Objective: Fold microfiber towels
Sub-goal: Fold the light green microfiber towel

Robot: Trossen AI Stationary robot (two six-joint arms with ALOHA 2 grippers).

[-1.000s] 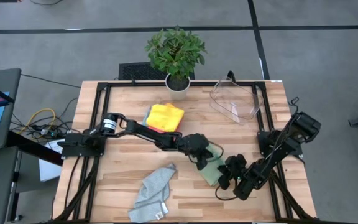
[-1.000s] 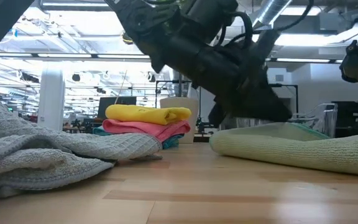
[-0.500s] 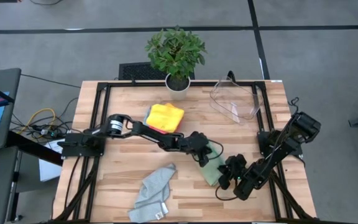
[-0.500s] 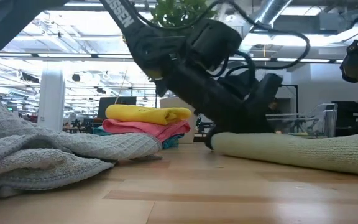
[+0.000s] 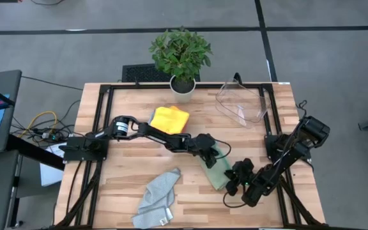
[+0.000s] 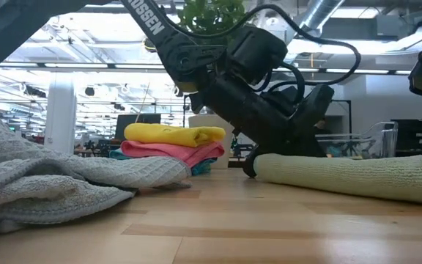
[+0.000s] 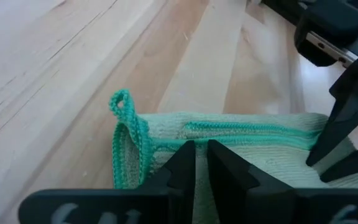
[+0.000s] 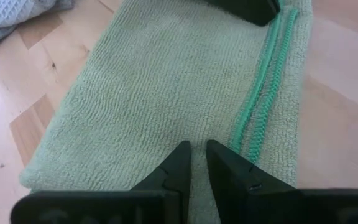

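A sage green towel (image 5: 220, 170) lies folded into a narrow strip right of the table's middle. My left gripper (image 5: 211, 156) is shut on its far end, next to a teal loop (image 7: 122, 101). My right gripper (image 5: 234, 181) is part open on its near end. Left of them, a stack of folded yellow, pink and teal towels (image 5: 170, 119) rests on the table. A crumpled pale grey towel (image 5: 157, 198) lies by the near edge. My left gripper pinches the sage towel's teal-stitched edge (image 7: 166, 144) at the corner with the loop. Its fingers slant down from the table's left. That end lies flat on the table (image 6: 262, 167); how many layers are caught cannot be seen. My right gripper has its fingers part open on the towel's near end, beside the teal hem (image 8: 244, 138). It slants down from the table's near right. The fingers hide the place of contact. The towel lies flat and slack on the wood.
A potted plant (image 5: 181, 54) stands at the far edge. A clear plastic bin (image 5: 241, 102) lies on its side at the far right. Bare wood shows at the left and along the near right edge.
My left gripper has sunk toward the table and gone a little toward the far edge, still shut. The towel's upper layer, held up off the rest a second ago, now lies flat on the lower layer. My right gripper has kept still.
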